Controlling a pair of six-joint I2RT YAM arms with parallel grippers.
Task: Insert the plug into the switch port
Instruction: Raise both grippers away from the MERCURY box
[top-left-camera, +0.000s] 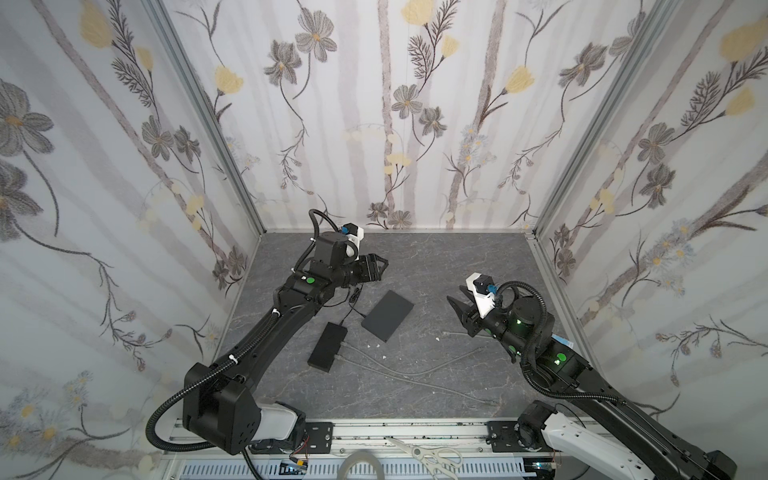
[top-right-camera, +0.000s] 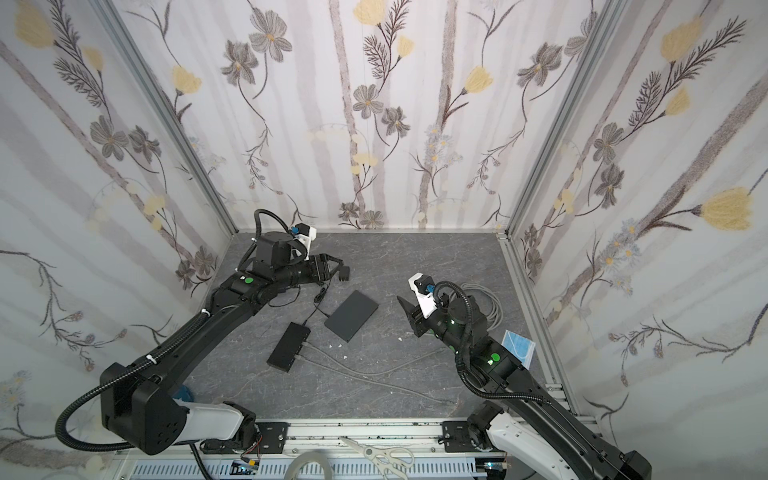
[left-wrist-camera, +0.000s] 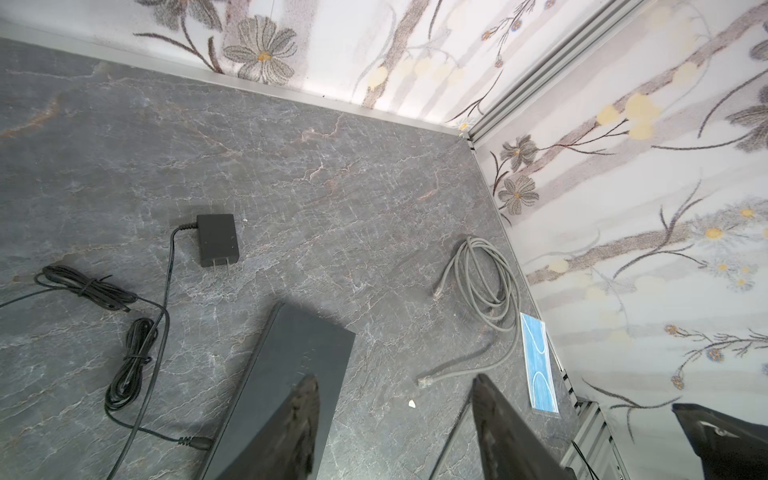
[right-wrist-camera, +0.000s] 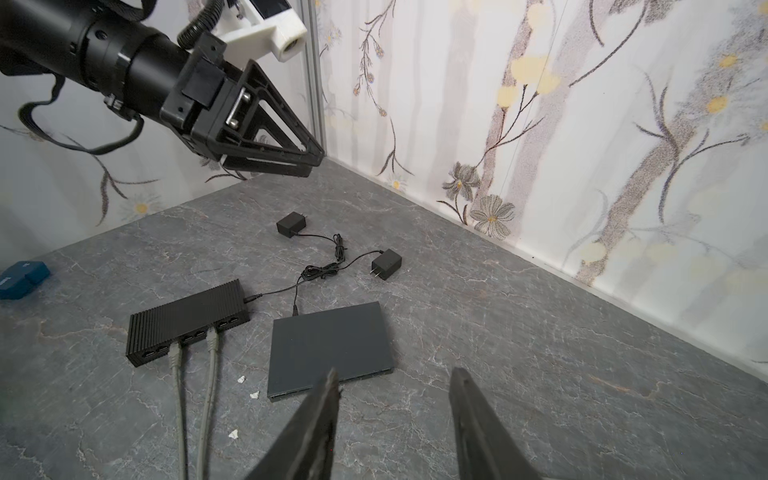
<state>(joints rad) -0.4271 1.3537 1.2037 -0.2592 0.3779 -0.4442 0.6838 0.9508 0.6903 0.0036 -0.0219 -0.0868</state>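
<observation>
A loose grey cable ends in a clear plug (left-wrist-camera: 424, 381), lying on the table to the right of a flat dark switch (top-left-camera: 388, 316); the plug also shows in a top view (top-left-camera: 446, 333). A ribbed black switch (top-left-camera: 328, 347) lies left of the flat one, with two grey cables (right-wrist-camera: 212, 345) plugged into it. My left gripper (left-wrist-camera: 395, 377) hangs open and empty above the far left of the table (top-left-camera: 384, 262). My right gripper (right-wrist-camera: 395, 370) is open and empty too, raised just right of the flat switch (top-left-camera: 451, 300), whose port edge (right-wrist-camera: 328, 382) faces it.
Two black power adapters (right-wrist-camera: 292, 224) (right-wrist-camera: 386, 264) with thin cords lie behind the switches. A grey cable coil (left-wrist-camera: 482, 278) and a blue face mask (left-wrist-camera: 538, 361) sit by the right wall. Small white scraps (right-wrist-camera: 241, 379) dot the table. Scissors (top-left-camera: 432, 455) rest on the front rail.
</observation>
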